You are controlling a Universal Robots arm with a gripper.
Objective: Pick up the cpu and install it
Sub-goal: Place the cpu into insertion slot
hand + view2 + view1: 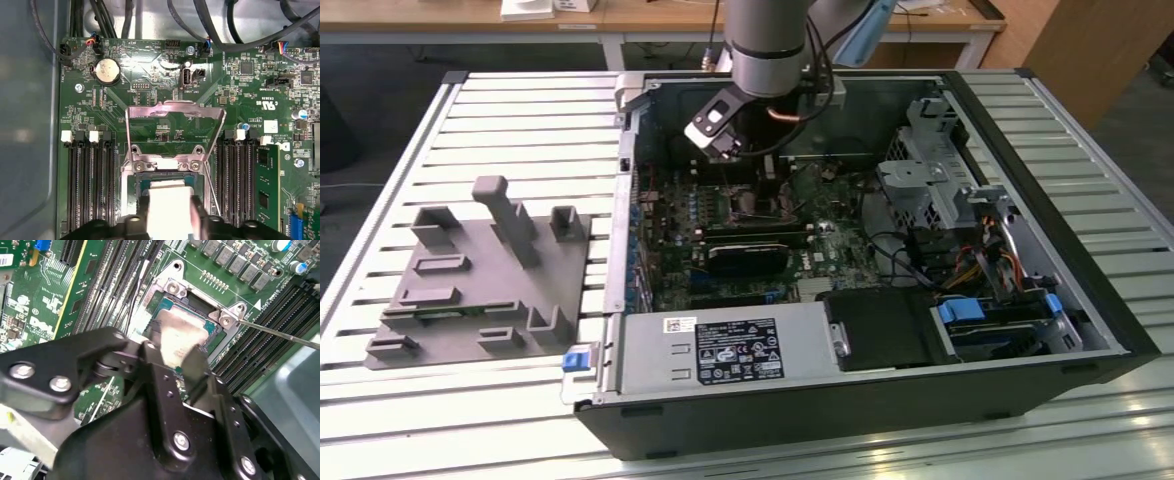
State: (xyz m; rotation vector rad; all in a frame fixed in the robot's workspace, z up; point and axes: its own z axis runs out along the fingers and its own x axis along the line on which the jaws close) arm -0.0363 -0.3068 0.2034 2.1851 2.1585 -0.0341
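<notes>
The cpu (181,336) (167,195) is a small silvery square chip lying in the dark socket (214,335) (137,186) on the green motherboard. My gripper (174,354) (169,210) is closing on the cpu, one black finger beside each of two opposite edges. The socket's metal load plate (175,112) stands swung open beyond it. In the exterior view the arm (767,50) reaches down into the open computer case, with its wrist (720,125) above the socket area (754,205).
Memory slots (92,185) (235,180) flank the socket on both sides. A thin lever wire (280,334) sticks out beside it. A long black card (747,245), a drive cage (927,190) and a power supply (720,350) crowd the case. A grey plastic tray (480,270) lies at the exterior view's left.
</notes>
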